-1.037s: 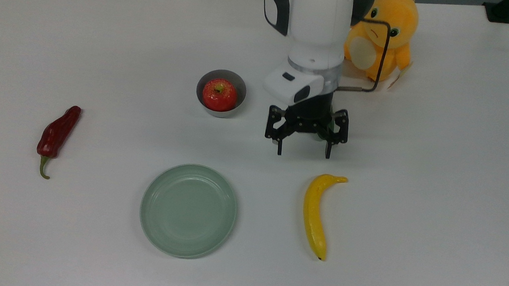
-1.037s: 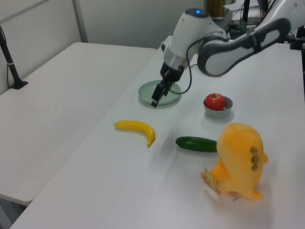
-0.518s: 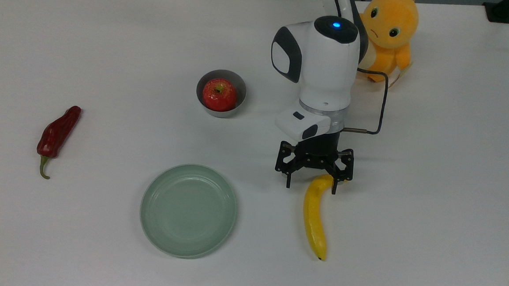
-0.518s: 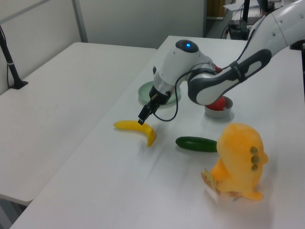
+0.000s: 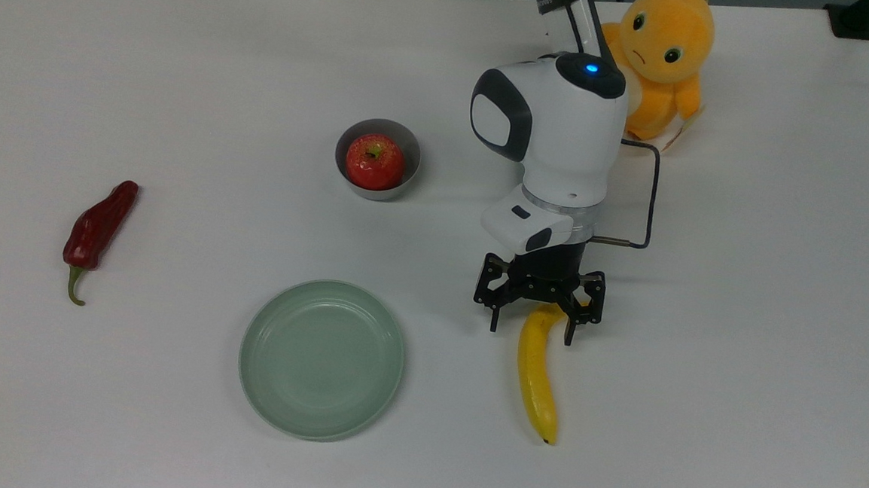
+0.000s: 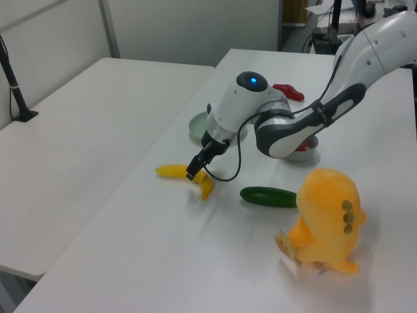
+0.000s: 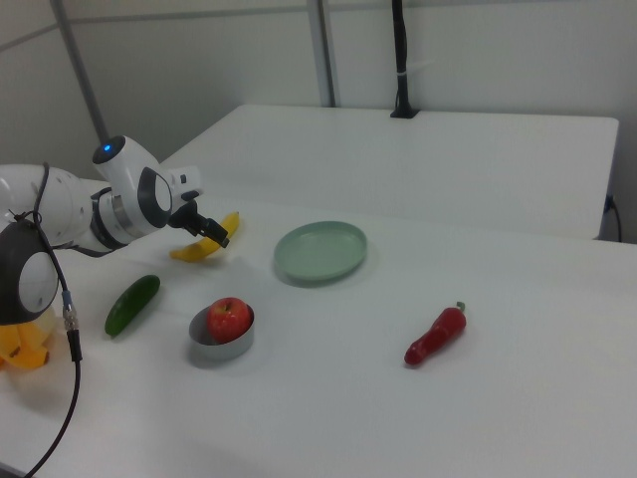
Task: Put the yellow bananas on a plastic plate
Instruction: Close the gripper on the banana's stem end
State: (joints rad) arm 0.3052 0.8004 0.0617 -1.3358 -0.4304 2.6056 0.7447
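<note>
The yellow banana lies on the white table, its stem end toward the top view's top and partly covered by my gripper. The gripper is open, one finger on each side of the banana's upper part, with gaps to the fruit on both sides. In the left view the gripper hangs low over the banana. In the right view the gripper sits over the banana. The sage-green plastic plate is empty, to the top view's left of the banana. It also shows in the right view as the plate.
A grey bowl holding a red apple stands beyond the plate. A red chili pepper lies at the top view's far left. An orange plush toy sits behind the arm. A green cucumber lies between plush and banana.
The gripper has travelled from beside the bowl toward the top view's bottom and come down around the banana's stem end, still open. The banana has not moved.
</note>
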